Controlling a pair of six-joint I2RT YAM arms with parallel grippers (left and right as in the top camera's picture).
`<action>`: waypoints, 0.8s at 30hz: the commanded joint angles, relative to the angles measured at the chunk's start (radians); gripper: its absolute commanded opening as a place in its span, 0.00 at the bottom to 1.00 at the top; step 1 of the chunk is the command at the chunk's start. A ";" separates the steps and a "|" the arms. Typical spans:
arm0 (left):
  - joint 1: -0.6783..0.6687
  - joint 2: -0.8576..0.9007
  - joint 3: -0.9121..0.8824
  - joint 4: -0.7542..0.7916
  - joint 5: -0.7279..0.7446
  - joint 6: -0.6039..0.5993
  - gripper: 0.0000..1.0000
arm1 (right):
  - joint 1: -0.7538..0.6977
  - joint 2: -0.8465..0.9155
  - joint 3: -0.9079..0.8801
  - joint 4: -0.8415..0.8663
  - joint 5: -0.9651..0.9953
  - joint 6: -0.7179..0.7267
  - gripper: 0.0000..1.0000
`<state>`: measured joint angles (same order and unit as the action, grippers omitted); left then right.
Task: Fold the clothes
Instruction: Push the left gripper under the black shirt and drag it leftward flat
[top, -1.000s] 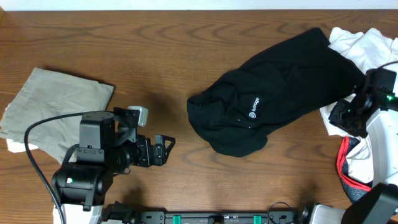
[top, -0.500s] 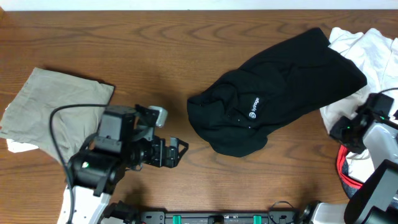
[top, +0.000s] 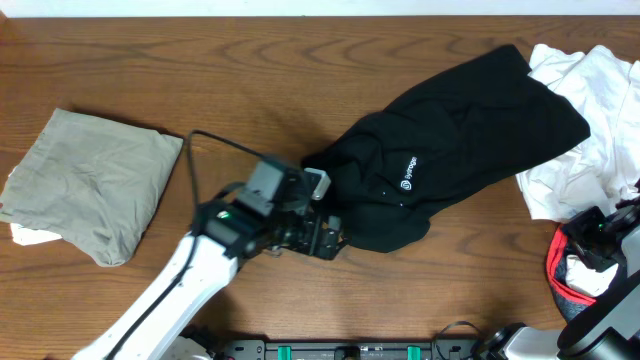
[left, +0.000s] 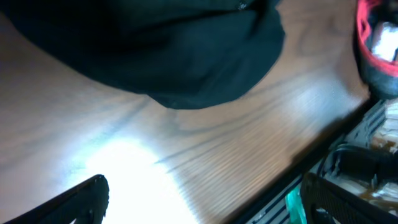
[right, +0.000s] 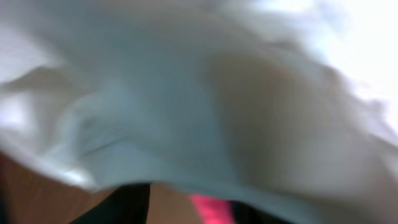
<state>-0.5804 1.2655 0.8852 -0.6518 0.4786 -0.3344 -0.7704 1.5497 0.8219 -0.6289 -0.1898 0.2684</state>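
We find bare desk (top: 250, 80) between the khaki garment (top: 90, 180) and the black shirt (top: 470, 120), and along the far edge. The left end effector (top: 338, 238) crowds the shirt's near hem; white clothes (top: 600, 100) block the right edge.

The left arm (top: 185, 280) has a long white link that runs into a black, boxy wrist housing (top: 245, 205) with a small green light (top: 222, 213) glowing on it. A thin black cable (top: 190, 165) rises from the housing in a loop. A pale grey camera block (top: 317, 183) with rounded corners sits on the wrist. The left gripper (top: 330, 240) beyond it is all black, built of angular plates with open cut-outs. Seen from the left wrist camera, its two fingers (left: 81, 199) are dark, flat-edged wedges. The right arm (top: 600, 235) shows only at the frame's edge as a black housing, with a rounded grey link (top: 600, 320) below it.
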 joint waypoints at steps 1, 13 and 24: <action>-0.029 0.076 0.018 0.019 -0.045 -0.310 0.98 | 0.000 -0.029 0.066 -0.020 -0.239 -0.087 0.49; -0.160 0.307 0.018 0.193 -0.012 -0.494 0.96 | 0.055 -0.291 0.278 -0.150 -0.361 -0.154 0.50; -0.179 0.386 0.018 0.299 -0.027 -0.524 0.95 | 0.130 -0.335 0.278 -0.195 -0.360 -0.173 0.51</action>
<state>-0.7586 1.6196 0.8852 -0.3542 0.4637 -0.8364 -0.6498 1.2201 1.0966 -0.8181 -0.5350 0.1200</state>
